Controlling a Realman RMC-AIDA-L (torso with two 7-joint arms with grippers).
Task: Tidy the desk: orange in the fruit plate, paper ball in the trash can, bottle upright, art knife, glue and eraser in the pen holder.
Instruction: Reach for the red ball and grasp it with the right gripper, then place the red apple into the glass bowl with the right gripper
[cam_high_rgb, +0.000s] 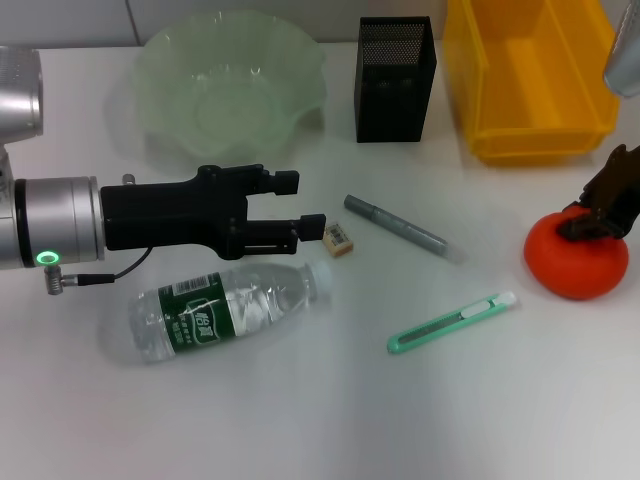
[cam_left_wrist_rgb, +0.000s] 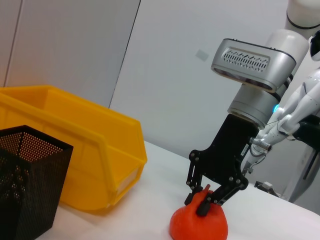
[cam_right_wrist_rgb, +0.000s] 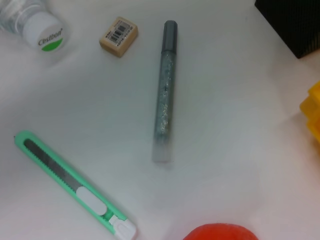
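Orange gripped by right tool, clearest from left wrist; left tool open.

Worktop: we record a plain white desk, smooth, matte, evenly lit | Wall: we note pale grey panels behind the far edge, thin vertical seams between them | Light: we see soft, diffuse shadows, faint glare near the near edge

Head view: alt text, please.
Right tool closes on an orange at the desk's right edge. Left tool hovers open above a lying bottle, with eraser, glue and knife between.
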